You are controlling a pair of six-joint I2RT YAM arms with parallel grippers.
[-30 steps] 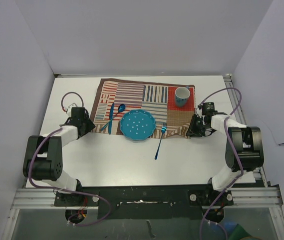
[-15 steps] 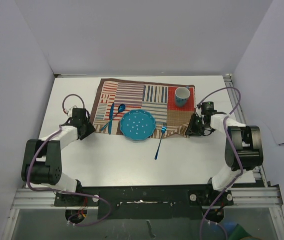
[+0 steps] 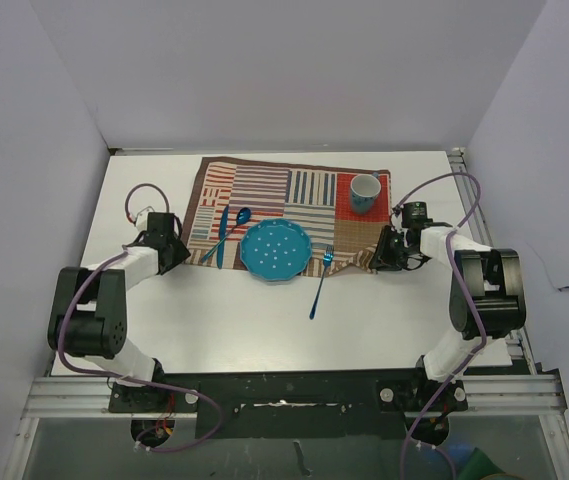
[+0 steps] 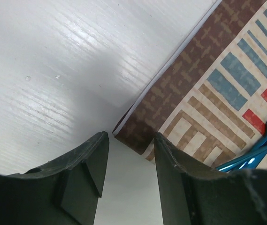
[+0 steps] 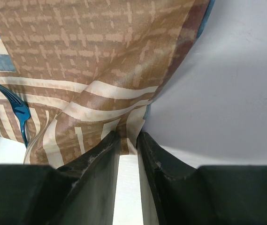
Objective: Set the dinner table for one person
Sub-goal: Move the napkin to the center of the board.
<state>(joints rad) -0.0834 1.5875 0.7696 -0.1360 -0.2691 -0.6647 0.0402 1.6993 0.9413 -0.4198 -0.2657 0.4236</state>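
Top external, surface: dinner table [image 3: 264, 330], white top, fills the cell floor; both arms reach out over it from the near edge.
Top external, cloth: striped mat [image 3: 309, 190] lies on the far half, roughly centred; its near right corner looks rucked.
Top external, settings: teal plate [image 3: 277, 250] on the mat's near edge, blue cup [image 3: 364, 192] upright at the far right of the mat, knife [image 3: 222, 238] and spoon [image 3: 236, 225] crossed just left of the plate.
Top external, fork: fork [image 3: 320, 282] right of the plate, tines at the mat's edge, handle out on bare tabletop.
Top external, arms: left gripper [image 3: 176, 250] at the mat's near left corner, right gripper [image 3: 382, 255] at the near right corner.
Left wrist, jaws: apart and empty; left gripper [image 4: 131, 154] low over the tabletop, mat corner [image 4: 208, 93] just ahead of the gap, not seized.
Right wrist, jaws: right gripper [image 5: 126, 140] drawn nearly together, pinching a raised fold of the mat [image 5: 91, 61]; fork tines [image 5: 16, 110] lie on the cloth to the left.
Progress, judged: all pieces are laid out, so the setting is mostly done.
Left to do, judged: square and flatten the mat; possibly tidy the crossed cutlery and the overhanging fork.
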